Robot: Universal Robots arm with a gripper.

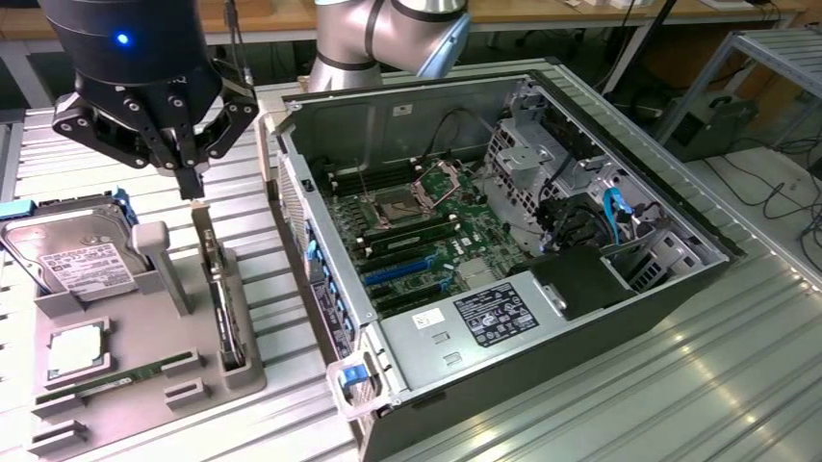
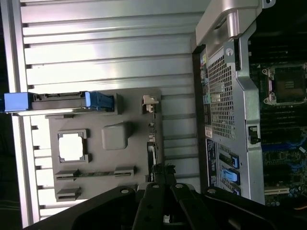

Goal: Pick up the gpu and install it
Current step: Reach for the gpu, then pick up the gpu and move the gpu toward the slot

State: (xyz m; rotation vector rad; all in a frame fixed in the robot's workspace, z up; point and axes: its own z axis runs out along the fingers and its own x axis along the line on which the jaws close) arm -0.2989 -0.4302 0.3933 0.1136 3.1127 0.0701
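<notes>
Gpu (image 1: pixel 221 289) stands on edge in tray (image 1: pixel 154 337) beside case (image 1: pixel 552 385). Gripper (image 1: pixel 192 191) is closed, holding nothing. Risk: thin end grip, so card tilts or snags the slot.

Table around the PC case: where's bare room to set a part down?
Widest bare table: exterior view's right of the computer case. Also the slats past the hard drive end of the parts tray. Crowded: the narrow strip between tray and case, beside the graphics card.

Jaws closed on nothing — gpu on edge in grey tray (image 1: pixel 141 332), beside open computer case (image 1: pixel 449 404).
</notes>
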